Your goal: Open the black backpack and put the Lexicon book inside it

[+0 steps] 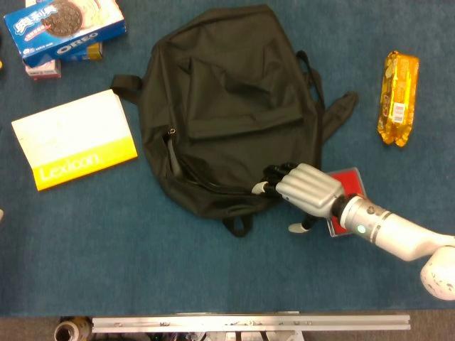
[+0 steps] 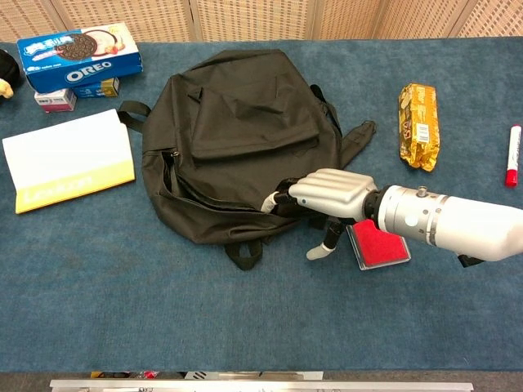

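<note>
The right robot hand (image 1: 304,189) rests its fingers at the black fabric backpack's lower edge; whether they pinch the zipper is unclear. It half-hides a red flat case (image 2: 380,247). The white-and-yellow Lexicon book (image 1: 75,138) lies near the left edge.

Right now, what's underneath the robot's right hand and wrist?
Under the right hand lie the black backpack's lower edge, at its fingertips, and a red case, partly covered by the wrist. Whether the fingers grip the zipper cannot be seen.
</note>
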You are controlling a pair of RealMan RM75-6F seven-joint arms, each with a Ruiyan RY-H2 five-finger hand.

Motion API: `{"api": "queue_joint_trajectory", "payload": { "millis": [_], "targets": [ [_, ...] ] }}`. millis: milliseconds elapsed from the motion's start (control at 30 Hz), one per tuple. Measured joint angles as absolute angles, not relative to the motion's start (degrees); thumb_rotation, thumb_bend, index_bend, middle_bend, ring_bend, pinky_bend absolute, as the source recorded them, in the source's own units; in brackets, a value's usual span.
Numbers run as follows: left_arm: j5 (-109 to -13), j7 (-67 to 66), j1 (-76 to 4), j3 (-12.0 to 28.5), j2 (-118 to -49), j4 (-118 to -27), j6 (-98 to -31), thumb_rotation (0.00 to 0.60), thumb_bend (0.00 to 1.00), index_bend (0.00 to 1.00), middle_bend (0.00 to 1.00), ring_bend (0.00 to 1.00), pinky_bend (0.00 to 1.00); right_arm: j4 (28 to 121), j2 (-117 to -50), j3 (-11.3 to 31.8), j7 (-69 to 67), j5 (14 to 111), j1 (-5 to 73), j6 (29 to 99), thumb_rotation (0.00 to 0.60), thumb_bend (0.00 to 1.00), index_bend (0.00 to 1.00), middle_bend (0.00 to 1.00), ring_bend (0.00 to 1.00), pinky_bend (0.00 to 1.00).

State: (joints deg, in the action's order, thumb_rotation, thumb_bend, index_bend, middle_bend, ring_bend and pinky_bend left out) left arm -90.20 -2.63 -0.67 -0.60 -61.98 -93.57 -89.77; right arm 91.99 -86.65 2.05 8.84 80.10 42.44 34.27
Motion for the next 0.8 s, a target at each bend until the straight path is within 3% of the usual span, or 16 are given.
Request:
{"api": "queue_joint_trajectory", "payload": {
  "millis": [300,800],
  "targets": [
    [-90.4,-0.3,-2.1,0.0,-61.0,-93.2,-88.3,0.6,0.14,0.13,0.15,0.11,0.16,94.7,-83.8,1.7,6.5,78.6,42.0,36.5,0.6,0.13,0.21,0.27,0.11,0.21],
    [-91.6,-1.6,-7.7,1.3,-62.3,-92.6,-82.0,0.6,0.14,0.13,0.16,0.11,0.16,103.1,-68.4,7.2,-11.6,85.7,37.0,53.4,0.6,0.13,0.21,0.27,0.11,0.21]
  ]
}}
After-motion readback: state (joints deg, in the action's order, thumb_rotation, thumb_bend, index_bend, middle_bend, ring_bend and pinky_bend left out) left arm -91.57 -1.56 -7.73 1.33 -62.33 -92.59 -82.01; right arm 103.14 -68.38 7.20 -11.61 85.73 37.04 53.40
